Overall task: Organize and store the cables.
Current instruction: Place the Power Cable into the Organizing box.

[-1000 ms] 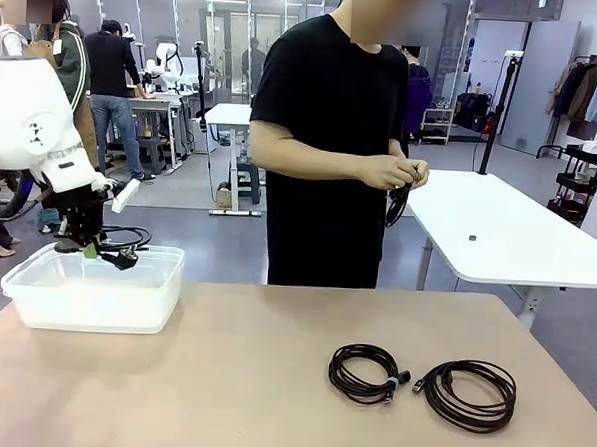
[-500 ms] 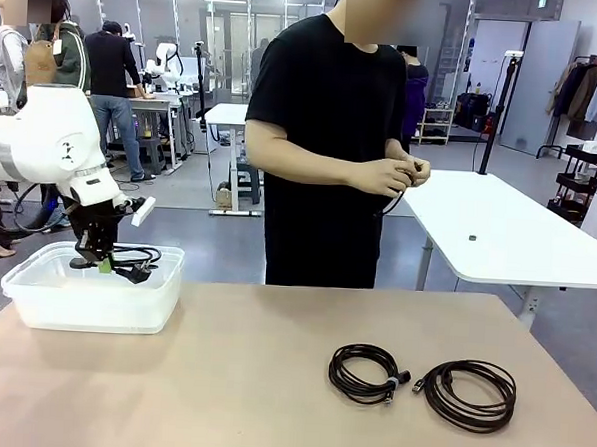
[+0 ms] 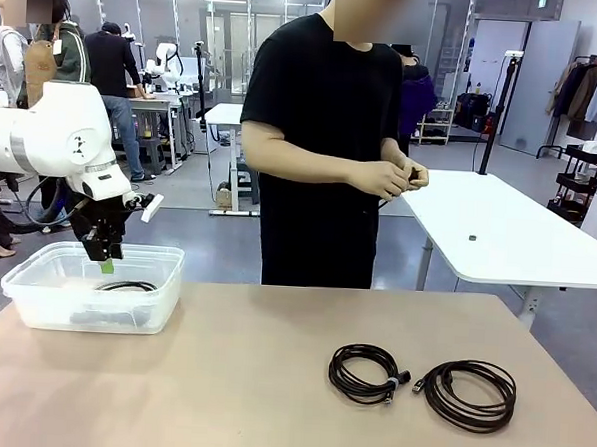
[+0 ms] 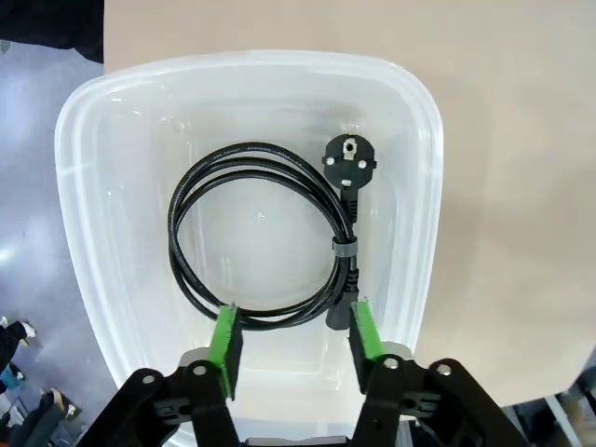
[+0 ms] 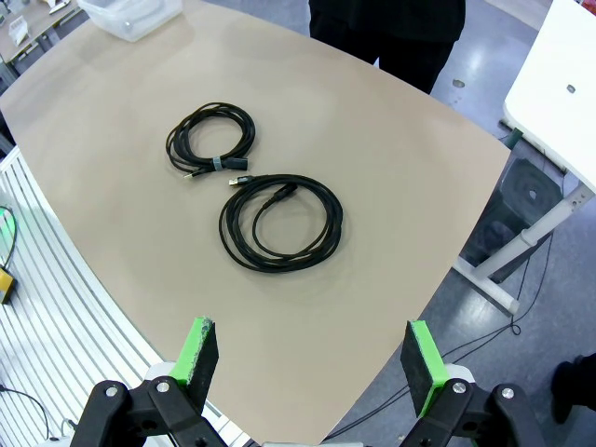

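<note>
– Over the clear bin (image 3: 34,295), what is the left pincer (image 4: 291,321) doing?
– It hangs with its jaws apart, gripping nothing. One coiled cable (image 4: 261,242) lies flat on the bin's floor (its round plug sits beside the loop).
– And the other cables?
– A smaller coil (image 3: 367,374) and a larger coil (image 3: 467,394) lie side by side on the worktop (image 3: 220,380), right of middle. The right pincer (image 5: 312,349) hovers off to the side of them, spread wide and empty.

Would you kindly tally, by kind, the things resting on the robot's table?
Clear plastic bin: 1
Coiled black cables: 3 (binned coil, smaller loose coil, larger loose coil)
Total: 4
</note>
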You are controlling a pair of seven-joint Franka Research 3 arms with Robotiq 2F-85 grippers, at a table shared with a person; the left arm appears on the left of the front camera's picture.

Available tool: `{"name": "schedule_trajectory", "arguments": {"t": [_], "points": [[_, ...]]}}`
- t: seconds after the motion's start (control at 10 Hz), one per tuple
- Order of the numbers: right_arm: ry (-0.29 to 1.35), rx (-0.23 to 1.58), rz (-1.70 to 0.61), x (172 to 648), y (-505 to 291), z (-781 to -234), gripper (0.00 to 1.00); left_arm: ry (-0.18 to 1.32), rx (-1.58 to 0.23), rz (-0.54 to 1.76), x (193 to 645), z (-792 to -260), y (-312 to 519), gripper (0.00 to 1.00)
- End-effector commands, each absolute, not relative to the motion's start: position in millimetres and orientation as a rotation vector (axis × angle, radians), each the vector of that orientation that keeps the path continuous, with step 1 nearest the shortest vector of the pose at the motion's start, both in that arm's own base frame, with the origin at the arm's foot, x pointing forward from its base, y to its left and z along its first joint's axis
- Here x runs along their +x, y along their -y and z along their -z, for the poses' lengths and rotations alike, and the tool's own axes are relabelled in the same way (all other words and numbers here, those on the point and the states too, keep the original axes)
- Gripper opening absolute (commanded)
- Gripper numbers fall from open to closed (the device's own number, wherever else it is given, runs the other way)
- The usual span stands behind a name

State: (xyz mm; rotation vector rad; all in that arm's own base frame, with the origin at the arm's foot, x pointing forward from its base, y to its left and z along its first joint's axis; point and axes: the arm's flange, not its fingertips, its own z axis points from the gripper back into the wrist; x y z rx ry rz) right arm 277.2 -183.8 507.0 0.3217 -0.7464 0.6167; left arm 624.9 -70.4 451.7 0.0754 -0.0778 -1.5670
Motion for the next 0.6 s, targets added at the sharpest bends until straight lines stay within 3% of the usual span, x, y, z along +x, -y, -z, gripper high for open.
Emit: {"name": "schedule_trajectory", "arguments": {"t": [0.0,0.5], "points": [[0.755,0.323,-0.635,275.8,185.4,-507.4,1.0,0.058,0.083,1.542,625.1,-454.4,67.2,1.0],[0.755,0.323,-0.635,275.8,185.4,-507.4,1.0,0.078,0.076,1.545,625.2,-452.0,66.9,1.0]]}}
